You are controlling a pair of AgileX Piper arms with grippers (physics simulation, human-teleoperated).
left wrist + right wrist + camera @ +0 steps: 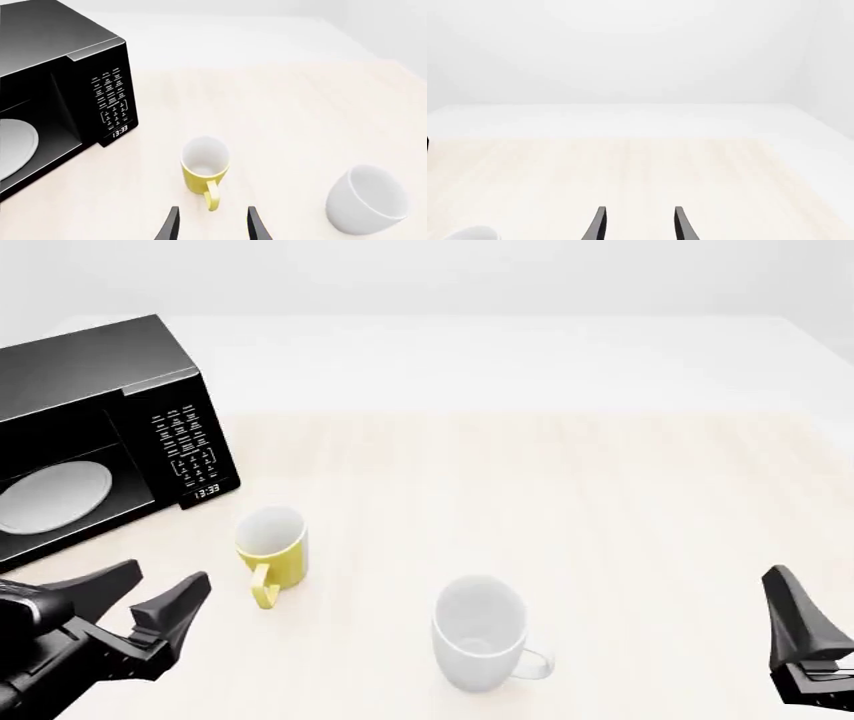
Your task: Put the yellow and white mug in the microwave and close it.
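The yellow and white mug is standing upright on the bench, toward the left side and nearer the front edge than the far one, with its loop handle pointing at the front edge. The microwave is sitting just behind it at the bench's left edge, its cavity showing open and the round white turntable plate lying inside. An all-white mug is standing upright near the front edge, around the middle. The left gripper is hovering by the front-left corner, near the yellow and white mug, fingers spread wide and holding nothing. The right gripper is waiting at the front-right corner, also spread wide and empty.
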